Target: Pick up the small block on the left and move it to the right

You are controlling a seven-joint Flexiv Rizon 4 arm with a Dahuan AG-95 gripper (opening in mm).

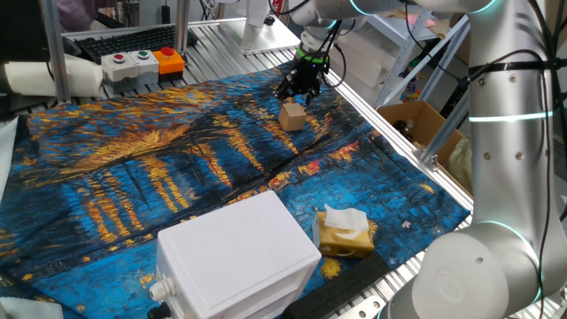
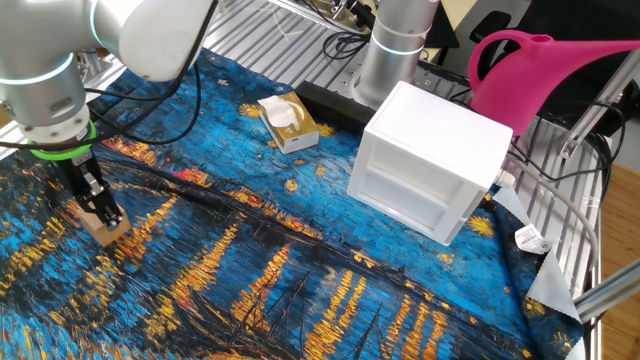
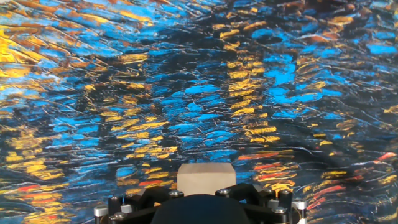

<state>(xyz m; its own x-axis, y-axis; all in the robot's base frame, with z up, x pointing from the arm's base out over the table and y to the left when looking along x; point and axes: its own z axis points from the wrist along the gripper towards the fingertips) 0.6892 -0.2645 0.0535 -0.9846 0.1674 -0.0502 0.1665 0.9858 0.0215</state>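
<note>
Small block (image 1: 292, 116): plain tan cube w/ smooth faces on painted cloth (image 1: 177, 168), pincer (image 1: 299, 89) spread wide above.

Just below the black gripper (image 1: 298, 92) sat the plain light-tan small block (image 1: 292, 116). Beneath both spread a cloth (image 1: 177, 168) of deep blue swirled with orange-yellow strokes. Well apart from the gripper were a white box (image 1: 235, 257) and a yellow-brown packet (image 1: 344, 237) with white tissue.
</note>
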